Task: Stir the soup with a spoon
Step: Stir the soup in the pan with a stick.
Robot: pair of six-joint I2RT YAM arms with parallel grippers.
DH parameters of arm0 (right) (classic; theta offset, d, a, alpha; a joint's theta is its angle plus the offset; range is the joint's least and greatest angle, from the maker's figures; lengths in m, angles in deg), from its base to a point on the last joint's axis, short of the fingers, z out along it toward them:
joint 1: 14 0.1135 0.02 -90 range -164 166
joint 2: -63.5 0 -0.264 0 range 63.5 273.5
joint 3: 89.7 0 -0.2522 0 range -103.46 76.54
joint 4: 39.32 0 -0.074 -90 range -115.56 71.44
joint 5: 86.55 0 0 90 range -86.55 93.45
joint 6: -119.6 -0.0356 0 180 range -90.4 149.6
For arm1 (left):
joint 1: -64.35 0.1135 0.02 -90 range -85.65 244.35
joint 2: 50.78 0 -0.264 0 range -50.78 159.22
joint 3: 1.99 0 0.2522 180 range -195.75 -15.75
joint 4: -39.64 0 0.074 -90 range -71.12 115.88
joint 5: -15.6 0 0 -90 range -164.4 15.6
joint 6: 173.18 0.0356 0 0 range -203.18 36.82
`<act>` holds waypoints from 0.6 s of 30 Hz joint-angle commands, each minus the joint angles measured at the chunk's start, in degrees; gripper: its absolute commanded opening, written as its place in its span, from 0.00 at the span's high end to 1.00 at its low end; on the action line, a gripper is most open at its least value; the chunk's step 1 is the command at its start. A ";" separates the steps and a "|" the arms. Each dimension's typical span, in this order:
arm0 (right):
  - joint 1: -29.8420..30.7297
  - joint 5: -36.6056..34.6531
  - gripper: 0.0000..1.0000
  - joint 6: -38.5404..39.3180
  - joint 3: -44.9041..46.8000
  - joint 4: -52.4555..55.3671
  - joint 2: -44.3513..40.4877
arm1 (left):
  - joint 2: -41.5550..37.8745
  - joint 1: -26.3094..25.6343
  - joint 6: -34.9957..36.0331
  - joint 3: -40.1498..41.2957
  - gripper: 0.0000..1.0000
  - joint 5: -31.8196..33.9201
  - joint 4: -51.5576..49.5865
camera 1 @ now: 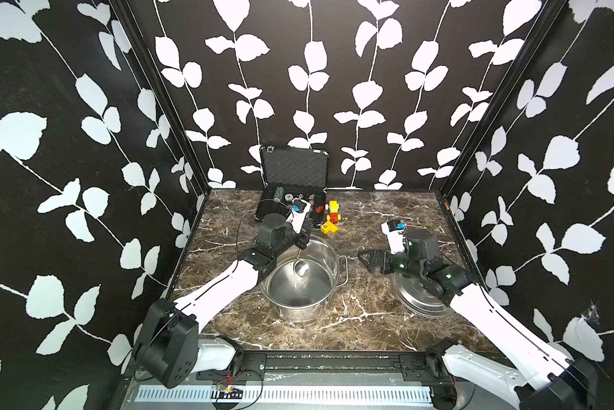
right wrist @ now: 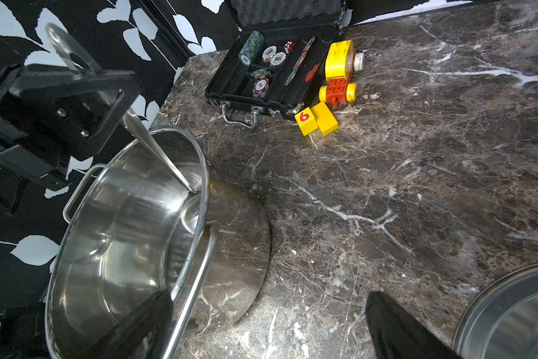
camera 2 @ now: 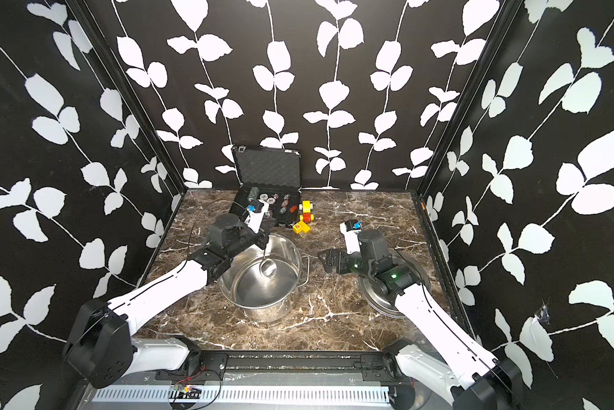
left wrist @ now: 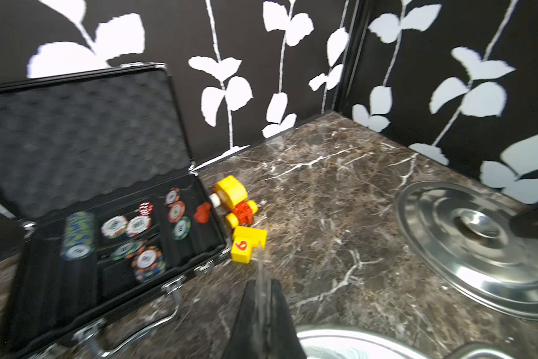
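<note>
- Left gripper [camera 1: 303,243] pinches the spoon [camera 1: 301,268] by its thin handle; bumping the pot [camera 1: 298,312] wall could twist it loose.
- Right gripper [camera 1: 364,257] spread wide, idle; can't tell if there's any soup.

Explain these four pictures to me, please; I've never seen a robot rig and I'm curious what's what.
These are two robot arms, each ending in a two-fingered gripper. The two wide pictures come from one camera head above, looking down at the marble table. The other two come from cameras on the arms' wrists. The left gripper is shut on a thin metal spoon, whose bowl hangs inside the open steel pot. The right gripper is open and empty, between the pot and its lid, which lies flat on the table. At the back are an open case of poker chips, a yellow and red toy vehicle and a yellow block marked 6.
</note>
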 commanded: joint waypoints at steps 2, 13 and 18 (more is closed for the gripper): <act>0.52 -1.08 0.01 -0.48 0.86 -1.45 -1.60 | 1.08 -2.86 -0.78 -3.35 1.00 -4.79 3.36; 0.54 -1.69 0.01 0.03 1.08 -0.99 -2.24 | -0.28 -12.01 -4.22 -0.69 1.00 -5.76 5.96; 0.50 -1.41 0.01 -0.13 1.12 -1.40 -1.87 | -3.52 -12.94 -6.57 2.69 1.00 -8.26 6.57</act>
